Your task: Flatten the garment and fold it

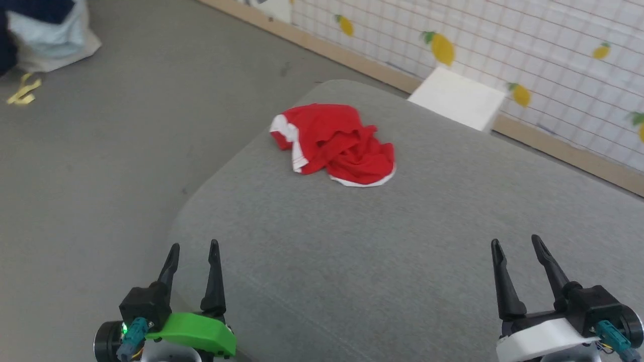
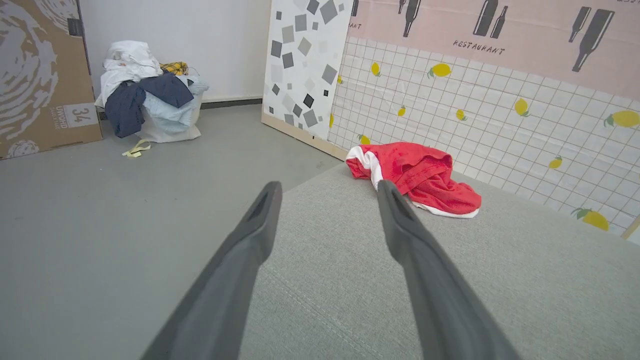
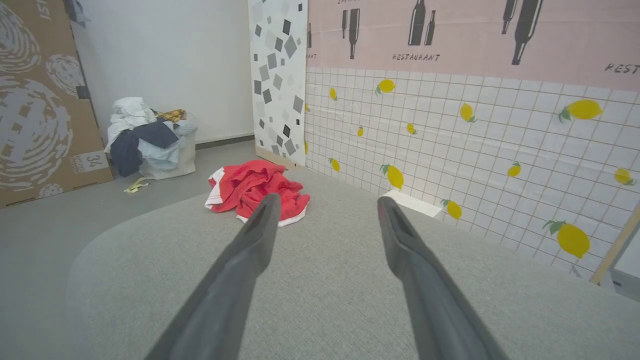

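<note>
- The left gripper (image 1: 193, 245), with a green wrist cover, is held with its two long dark fingers spread well apart; nothing is gripped between them. It is placed over the near left corner of the pale grey upholstered platform (image 1: 352, 251), with one finger seen against the floor in the left wrist view.
- The right gripper (image 1: 515, 240), with a white wrist cover, is likewise opened wide and empty, over the platform's near right part.
- The bright red soft fabric shorts with white trim (image 1: 334, 143) are left crumpled in a heap on the platform's far left part, close to its rounded edge and well apart from both grippers.
- No flattening is judged to have been done yet; a long reach across the platform is called for first.
- The heap is bunched in overlapping folds, so several layers could be pinched at once and the shorts lifted as a lump, not spread out.
- Since the shorts lie near the platform's left edge, they could be dragged off onto the grey floor (image 1: 100, 151) by a pull to the robot's left.
- The platform's cover could be caught by fingertips lowered too far, and the cover pinched along with the cloth.
- A white block (image 1: 458, 98) and a lemon-patterned tiled wall panel (image 1: 503, 30) stand just beyond the platform's far edge; they could be struck by the right arm if it is extended too far.
</note>
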Robot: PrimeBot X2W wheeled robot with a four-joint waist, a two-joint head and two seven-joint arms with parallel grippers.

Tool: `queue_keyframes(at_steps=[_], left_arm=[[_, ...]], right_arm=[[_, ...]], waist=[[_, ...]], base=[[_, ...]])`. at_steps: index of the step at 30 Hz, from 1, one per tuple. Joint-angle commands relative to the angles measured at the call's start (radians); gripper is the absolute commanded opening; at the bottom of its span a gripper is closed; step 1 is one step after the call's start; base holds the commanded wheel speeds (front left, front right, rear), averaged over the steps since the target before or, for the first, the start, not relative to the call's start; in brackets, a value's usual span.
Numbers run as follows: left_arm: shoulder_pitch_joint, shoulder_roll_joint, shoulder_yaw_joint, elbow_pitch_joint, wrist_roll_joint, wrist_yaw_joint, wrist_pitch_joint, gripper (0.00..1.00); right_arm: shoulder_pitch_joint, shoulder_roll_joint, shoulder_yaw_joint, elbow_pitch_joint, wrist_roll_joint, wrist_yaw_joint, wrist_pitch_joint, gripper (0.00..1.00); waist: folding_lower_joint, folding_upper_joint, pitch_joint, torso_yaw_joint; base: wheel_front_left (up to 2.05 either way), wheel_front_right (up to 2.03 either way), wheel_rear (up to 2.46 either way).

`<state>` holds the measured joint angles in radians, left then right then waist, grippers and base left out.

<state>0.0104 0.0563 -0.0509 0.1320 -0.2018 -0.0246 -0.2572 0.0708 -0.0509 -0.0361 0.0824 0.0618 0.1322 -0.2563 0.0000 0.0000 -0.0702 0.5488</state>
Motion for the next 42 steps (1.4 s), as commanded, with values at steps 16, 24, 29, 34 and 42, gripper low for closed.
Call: queue_keyframes(at_steps=[16, 24, 29, 34, 42], left_arm=[[0.015, 0.000, 0.006, 0.026, 0.015, -0.013, -0.005, 1.00], [-0.011, -0.003, 0.001, 0.030, -0.004, -0.013, -0.005, 1.00], [-0.111, -0.004, -0.018, 0.059, -0.030, -0.031, -0.001, 1.00], [-0.312, 0.013, -0.025, 0.108, -0.060, -0.057, 0.076, 1.00], [-0.627, 0.117, 0.032, 0.176, -0.164, -0.086, 0.264, 1.00]], right_arm=[[-0.017, 0.001, 0.013, 0.026, 0.004, -0.002, -0.006, 1.00], [-0.027, 0.001, 0.007, 0.021, -0.009, -0.002, -0.006, 1.00], [-0.053, 0.001, 0.004, 0.006, -0.045, -0.002, -0.006, 1.00], [-0.093, 0.001, -0.002, -0.015, -0.083, -0.002, 0.004, 1.00], [-0.189, 0.001, 0.000, -0.052, -0.119, -0.002, 0.013, 1.00]], waist=[[0.0000, 0.0000, 0.013, 0.132], [0.0000, 0.0000, 0.048, 0.111], [0.0000, 0.0000, 0.127, 0.060], [0.0000, 0.0000, 0.247, -0.029], [0.0000, 0.0000, 0.454, -0.217]], base=[[0.00, 0.00, 0.00], [0.00, 0.00, 0.00], [0.00, 0.00, 0.00], [0.00, 0.00, 0.00], [0.00, 0.00, 0.00]])
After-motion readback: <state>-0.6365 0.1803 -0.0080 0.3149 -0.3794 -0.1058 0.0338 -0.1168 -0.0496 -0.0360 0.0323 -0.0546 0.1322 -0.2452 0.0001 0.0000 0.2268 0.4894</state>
